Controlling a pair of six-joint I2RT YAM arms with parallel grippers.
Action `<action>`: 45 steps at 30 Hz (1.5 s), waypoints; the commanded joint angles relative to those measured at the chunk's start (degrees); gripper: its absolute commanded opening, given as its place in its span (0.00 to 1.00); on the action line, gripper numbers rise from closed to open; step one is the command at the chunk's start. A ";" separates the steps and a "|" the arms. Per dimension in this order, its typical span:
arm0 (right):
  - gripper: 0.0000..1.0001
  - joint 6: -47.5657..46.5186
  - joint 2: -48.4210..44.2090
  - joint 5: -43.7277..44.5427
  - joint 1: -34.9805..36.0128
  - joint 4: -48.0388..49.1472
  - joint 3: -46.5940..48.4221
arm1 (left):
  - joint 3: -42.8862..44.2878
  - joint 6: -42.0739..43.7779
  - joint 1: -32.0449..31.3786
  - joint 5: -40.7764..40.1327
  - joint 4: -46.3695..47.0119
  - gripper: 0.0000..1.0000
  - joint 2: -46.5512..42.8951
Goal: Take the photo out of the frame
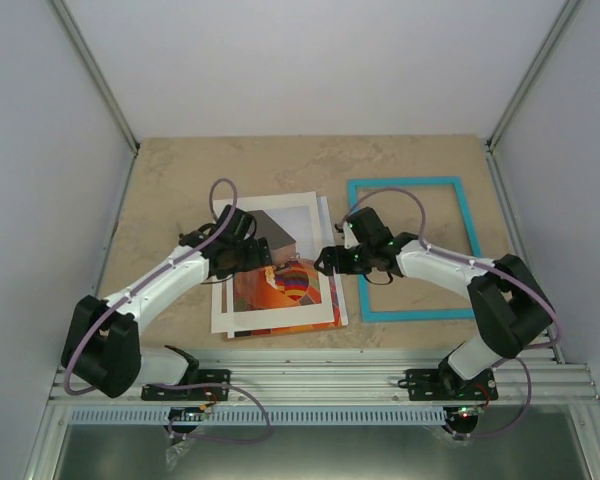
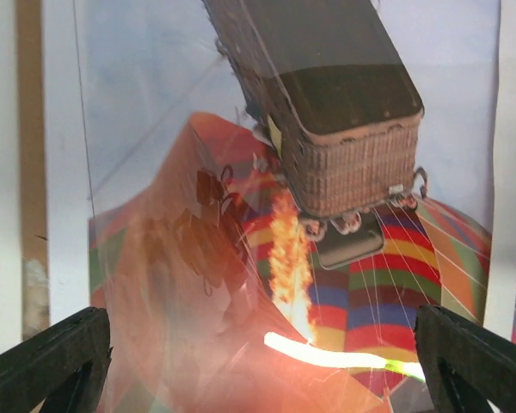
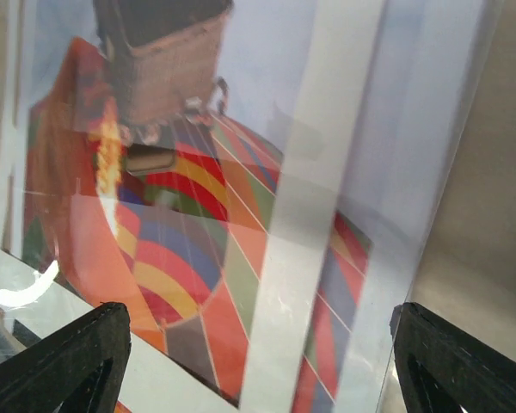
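Plainly, left fingers [image 2: 52, 361] and right fingers [image 3: 77, 353] hang spread over the photo [image 1: 290, 285], frame [image 1: 410, 313] beside.

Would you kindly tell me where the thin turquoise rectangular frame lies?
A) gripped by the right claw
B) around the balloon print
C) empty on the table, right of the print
C: the turquoise frame lies with beige table showing through it, right of the hot-air balloon print.
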 commanded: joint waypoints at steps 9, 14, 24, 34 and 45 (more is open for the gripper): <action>0.83 1.90 -3.88 -1.07 0.39 1.02 -5.91 | -2.36 -1.44 -2.46 0.82 -0.13 1.00 -1.50; 0.83 2.76 -0.89 -2.30 2.08 2.60 -1.61 | -1.00 0.18 -0.27 -6.37 -2.56 1.00 -1.69; 0.83 3.39 6.93 -2.05 4.59 3.57 6.25 | -0.20 4.35 8.81 -7.33 -1.32 1.00 -0.59; 0.83 3.18 9.90 2.85 5.93 0.80 8.69 | 1.50 6.24 11.77 -13.93 -1.01 1.00 5.47; 0.86 0.67 4.47 7.18 4.32 -2.98 6.29 | 2.08 6.14 12.33 -12.97 -2.55 1.00 3.24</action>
